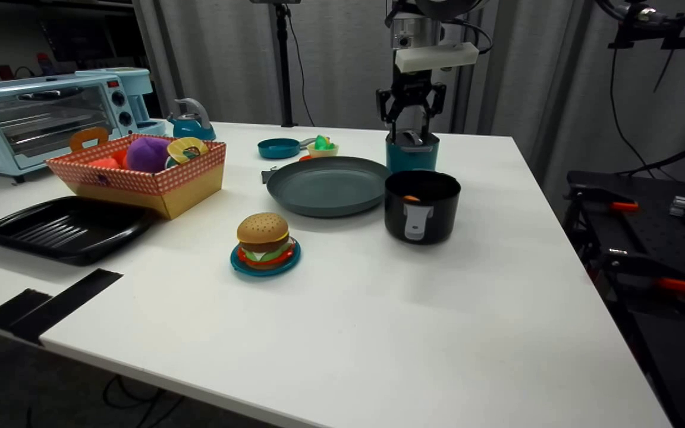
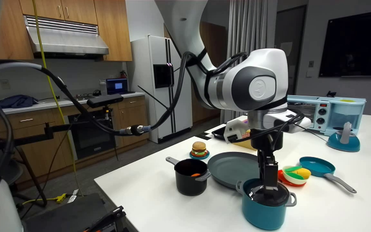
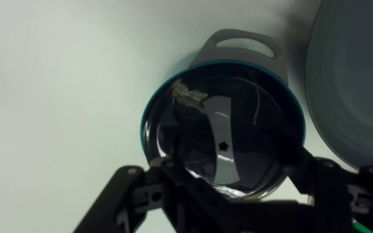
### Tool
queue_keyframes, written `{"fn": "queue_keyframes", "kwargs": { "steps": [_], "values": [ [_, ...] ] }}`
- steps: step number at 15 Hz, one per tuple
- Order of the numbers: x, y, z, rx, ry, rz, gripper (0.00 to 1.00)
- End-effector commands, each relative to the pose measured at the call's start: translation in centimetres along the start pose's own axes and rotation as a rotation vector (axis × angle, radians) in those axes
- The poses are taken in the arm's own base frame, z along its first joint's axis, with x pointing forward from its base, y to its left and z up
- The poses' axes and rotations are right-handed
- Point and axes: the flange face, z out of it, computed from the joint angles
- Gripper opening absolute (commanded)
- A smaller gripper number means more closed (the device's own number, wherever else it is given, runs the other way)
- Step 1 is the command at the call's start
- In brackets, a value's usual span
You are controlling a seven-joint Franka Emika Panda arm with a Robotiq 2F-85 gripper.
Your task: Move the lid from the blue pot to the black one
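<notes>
Evidently ungripped: jaws apart, astride the handle (image 3: 221,129) of the lid (image 3: 245,113).
A shallow, off-centre pinch could let it tilt and slip.

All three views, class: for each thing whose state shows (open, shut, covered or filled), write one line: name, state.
Teal-blue cylindrical pot: covered.
Round glossy dark lid with grey handle: on that pot.
Black two-fingered pincer: open, astride that handle.
Black cylindrical pot: uncovered, an orange piece inside.
Light-blue boxy toaster oven: shut.
Red-checked rectangular basket: open-topped, filled with coloured toys.
Cream round bowl: filled with green and yellow pieces.
</notes>
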Motion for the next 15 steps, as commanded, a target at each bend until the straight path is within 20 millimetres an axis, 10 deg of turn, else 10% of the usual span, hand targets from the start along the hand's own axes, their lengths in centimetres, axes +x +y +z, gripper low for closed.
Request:
{"fn": "queue_keyframes", "kwargs": {
  "steps": [1,7,15],
  "values": [
    [0.4,0.0,0.2,0.036,0.006,0.003,0.44],
    [0.5,0.5,-0.3,0.044,0.009,0.024,0.01],
    [-2.0,0.3,-4.8,0.041,0.052,0.034,0.04]
  ]
}}
